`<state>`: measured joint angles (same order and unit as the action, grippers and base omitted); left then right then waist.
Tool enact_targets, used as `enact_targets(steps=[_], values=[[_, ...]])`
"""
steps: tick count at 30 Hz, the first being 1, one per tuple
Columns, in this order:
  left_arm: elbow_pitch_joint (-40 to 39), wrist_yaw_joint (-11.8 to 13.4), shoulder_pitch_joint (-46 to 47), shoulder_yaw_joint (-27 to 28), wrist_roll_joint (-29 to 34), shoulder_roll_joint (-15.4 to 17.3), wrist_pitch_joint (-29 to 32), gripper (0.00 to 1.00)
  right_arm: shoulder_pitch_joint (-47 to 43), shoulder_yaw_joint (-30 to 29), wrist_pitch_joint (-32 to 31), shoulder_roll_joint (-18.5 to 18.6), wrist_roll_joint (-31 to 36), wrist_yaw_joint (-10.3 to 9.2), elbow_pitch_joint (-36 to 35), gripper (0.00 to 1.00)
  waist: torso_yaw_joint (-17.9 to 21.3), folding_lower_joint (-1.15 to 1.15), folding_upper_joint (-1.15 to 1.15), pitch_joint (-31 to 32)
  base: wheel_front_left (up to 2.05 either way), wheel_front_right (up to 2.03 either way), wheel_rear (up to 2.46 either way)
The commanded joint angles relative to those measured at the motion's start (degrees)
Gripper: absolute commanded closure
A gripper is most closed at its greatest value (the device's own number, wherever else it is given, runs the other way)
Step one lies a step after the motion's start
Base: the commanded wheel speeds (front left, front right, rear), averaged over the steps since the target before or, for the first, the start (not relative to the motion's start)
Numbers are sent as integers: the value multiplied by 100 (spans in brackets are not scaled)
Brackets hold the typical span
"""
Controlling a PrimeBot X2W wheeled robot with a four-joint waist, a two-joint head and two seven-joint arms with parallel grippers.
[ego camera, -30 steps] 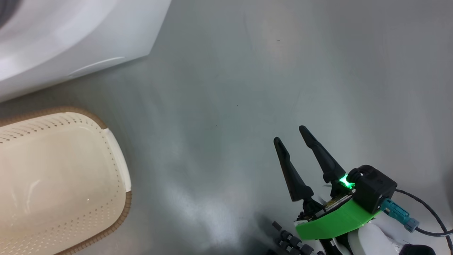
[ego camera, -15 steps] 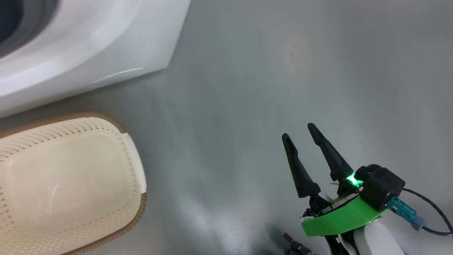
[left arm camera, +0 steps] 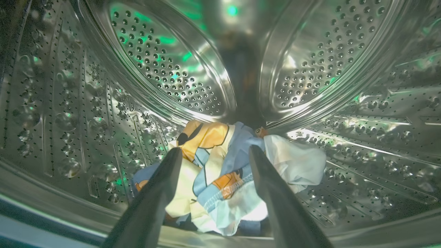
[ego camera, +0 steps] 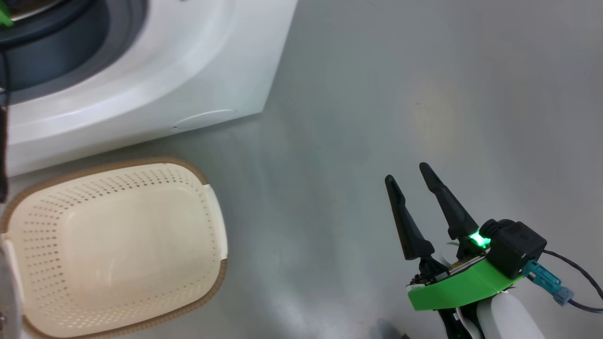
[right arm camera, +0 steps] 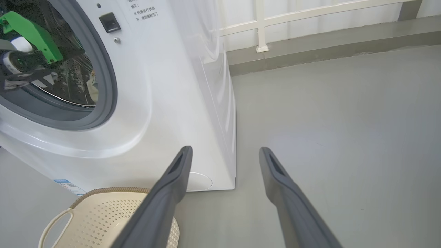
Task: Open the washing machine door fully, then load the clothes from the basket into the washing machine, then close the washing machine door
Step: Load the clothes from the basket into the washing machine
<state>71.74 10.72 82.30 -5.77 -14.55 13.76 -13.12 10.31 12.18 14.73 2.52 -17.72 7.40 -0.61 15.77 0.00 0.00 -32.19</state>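
The white washing machine (ego camera: 155, 80) stands at the upper left with its mouth uncovered; its door is out of view. My left gripper (left arm camera: 216, 150) reaches inside the steel drum (left arm camera: 165, 69), open, its fingers just above the clothes (left arm camera: 224, 172), a light-blue, orange and white heap on the drum floor. In the right wrist view the left arm's green mount (right arm camera: 31, 31) sits in the machine's mouth. The cream basket (ego camera: 42, 245) rests on the floor before the machine (right arm camera: 155, 86), with nothing in it. My right gripper (ego camera: 405, 172) hovers open over bare floor, right of the basket (right arm camera: 113, 220).
Grey floor (ego camera: 377, 94) spreads to the right of the machine. A low ledge with a white railing (right arm camera: 310, 13) runs along the back. A round white cap (right arm camera: 200, 181) and a blue label (right arm camera: 63, 182) mark the machine's lower front.
The head camera has swung, so machine and basket sit further right and lower in the picture, with more of the gasket showing. The right gripper keeps its open pose.
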Motion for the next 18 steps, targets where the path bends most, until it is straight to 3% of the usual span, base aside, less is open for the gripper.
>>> enact_targets(steps=[1, 12, 18], values=[[-96, -39, -120, 44, -59, 161, -52, 0, -80, 64, 27, 36, 52, 9, -106, 0, -180, 0, 0, 162, 0, 0, 0], [-194, -220, -733, -93, -94, -141, -170, 0, -84, -140, 27, 36, 181, 9, -88, 0, -511, 0, 0, 498, 0, 0, 0], [-687, -350, -1205, -91, -136, -296, -185, 0, -112, -263, 27, 36, 240, 9, -85, 0, -715, 0, 0, 650, 0, 0, 0]])
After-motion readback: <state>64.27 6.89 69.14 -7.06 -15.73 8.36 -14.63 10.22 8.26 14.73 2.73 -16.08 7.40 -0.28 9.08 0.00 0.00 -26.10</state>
